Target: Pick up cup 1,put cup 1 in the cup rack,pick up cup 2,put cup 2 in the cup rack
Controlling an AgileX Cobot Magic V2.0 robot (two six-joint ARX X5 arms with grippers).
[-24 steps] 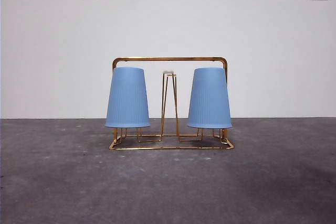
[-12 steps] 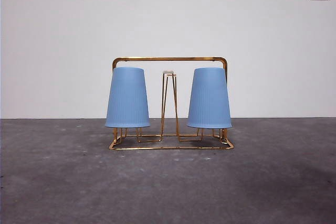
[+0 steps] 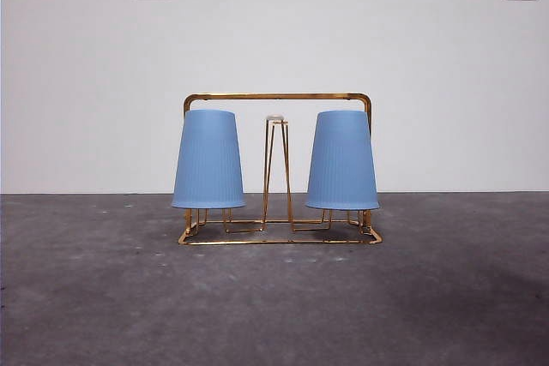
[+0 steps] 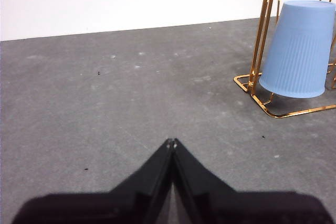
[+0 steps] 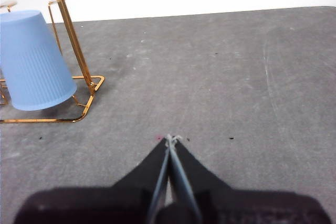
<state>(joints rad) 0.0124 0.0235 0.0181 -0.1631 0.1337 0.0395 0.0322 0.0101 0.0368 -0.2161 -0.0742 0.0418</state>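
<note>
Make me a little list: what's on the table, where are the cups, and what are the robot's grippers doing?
cups: two blue cups, left cup and right cup, upside down
cup rack: gold wire, holds both cups on its pegs
middle peg: bare
left gripper: shut, holding nothing, away from rack
right gripper: shut, holding nothing, away from rack
table: grey

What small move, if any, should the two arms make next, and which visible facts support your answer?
Probably none beyond staying parked. Both pale blue ribbed plastic cups, one and the other, already sit upside down on the gold-coloured wire cup rack. The left gripper and right gripper are shut, hold nothing, and sit over bare table away from the rack, so the task looks finished.
</note>
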